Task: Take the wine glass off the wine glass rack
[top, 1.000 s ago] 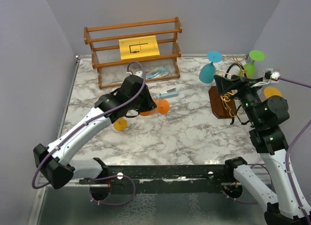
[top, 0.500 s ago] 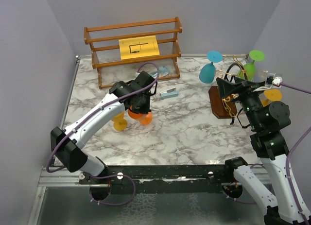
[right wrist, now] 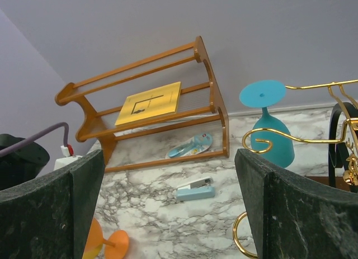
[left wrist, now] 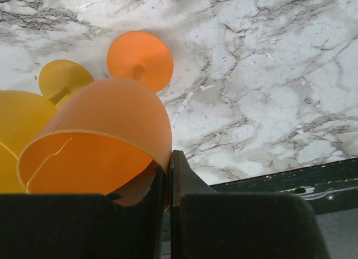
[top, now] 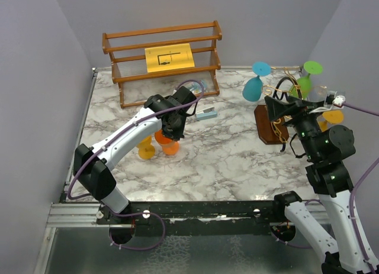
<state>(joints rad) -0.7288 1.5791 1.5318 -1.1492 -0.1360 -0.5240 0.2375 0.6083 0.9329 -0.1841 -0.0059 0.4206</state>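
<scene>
Left side: over the last second you lowered the left arm a little and tipped the orange glass point(left wrist: 106, 130) from a slant to upright; it ended just beside the yellow glass point(top: 145, 150); foot looked down on the marble, though I couldn't confirm contact. Left gripper point(left wrist: 170, 158) was clamped on the bowl's rim, one finger inside, one outside; so the glass was already off the rack point(top: 270, 129) and well apart from it. My read: only release and retreat were left; pull up straight, or you could knock either glass over.

Right side: the right gripper point(top: 273, 107) shifted only slightly; it hung at the rack's wire arms, fingers point(right wrist: 56, 208) wide apart, holding nothing. Blue glass point(top: 253, 88) and green glass point(top: 304, 83) hung on the rack.
</scene>
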